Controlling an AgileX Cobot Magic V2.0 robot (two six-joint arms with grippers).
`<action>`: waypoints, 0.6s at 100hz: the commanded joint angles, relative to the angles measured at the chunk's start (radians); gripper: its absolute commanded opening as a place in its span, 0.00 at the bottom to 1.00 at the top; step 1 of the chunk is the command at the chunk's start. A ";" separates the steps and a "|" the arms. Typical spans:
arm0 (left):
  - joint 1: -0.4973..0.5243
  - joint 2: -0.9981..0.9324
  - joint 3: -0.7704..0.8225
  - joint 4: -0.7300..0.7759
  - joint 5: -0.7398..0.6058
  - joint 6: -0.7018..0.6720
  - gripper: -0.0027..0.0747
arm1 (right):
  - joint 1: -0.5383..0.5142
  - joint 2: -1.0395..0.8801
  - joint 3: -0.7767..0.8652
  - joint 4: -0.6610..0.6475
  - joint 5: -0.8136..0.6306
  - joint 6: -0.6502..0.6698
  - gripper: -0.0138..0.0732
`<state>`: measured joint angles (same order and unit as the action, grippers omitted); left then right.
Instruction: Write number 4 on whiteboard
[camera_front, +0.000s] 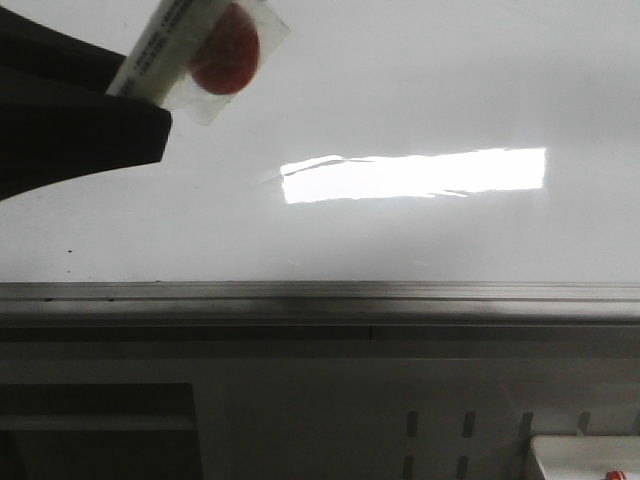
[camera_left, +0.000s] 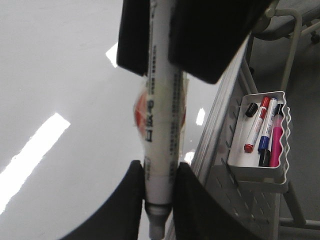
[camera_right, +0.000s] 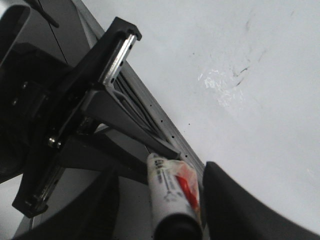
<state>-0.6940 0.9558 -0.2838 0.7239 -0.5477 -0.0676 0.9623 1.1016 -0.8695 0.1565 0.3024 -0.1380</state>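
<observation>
Left gripper (camera_left: 159, 172): nearest the left wrist camera, black fingers (camera_left: 126, 200) clamped on a marker, one at each side of the barrel.
Marker in left gripper (camera_left: 161, 125): white barrel with printed text and a red patch on the label, grey tip end poking out below the fingers, held over the board; seen in the front view at the upper left.
Right gripper (camera_right: 165, 210): dark fingers (camera_right: 235, 200) on either side of the same marker; grip on it not clear enough to tell.
Same marker at right gripper (camera_right: 172, 195): white body, red label, dark end toward the camera.
Whiteboard (camera_front: 400, 90): glossy white, bright rectangular glare, grey metal frame edge (camera_front: 320, 292) along the near side.
Number 4: no such figure visible; only faint smudges and specks (camera_right: 242, 70) on the surface.
Marker tray (camera_left: 260, 167): white, hung on the perforated panel beside the board, holding red, blue, pink and black markers.
</observation>
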 joint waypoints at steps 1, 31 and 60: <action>-0.004 -0.012 -0.025 -0.026 -0.073 -0.009 0.01 | 0.000 -0.015 -0.037 -0.010 -0.061 -0.013 0.49; -0.004 -0.012 -0.025 -0.045 -0.073 -0.009 0.01 | 0.000 -0.015 -0.037 -0.010 -0.051 -0.013 0.08; 0.012 -0.047 -0.025 -0.236 0.062 -0.009 0.51 | -0.016 -0.013 -0.044 -0.013 -0.050 -0.013 0.08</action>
<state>-0.6906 0.9417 -0.2838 0.6423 -0.5037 -0.0658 0.9623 1.1012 -0.8739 0.1547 0.3034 -0.1399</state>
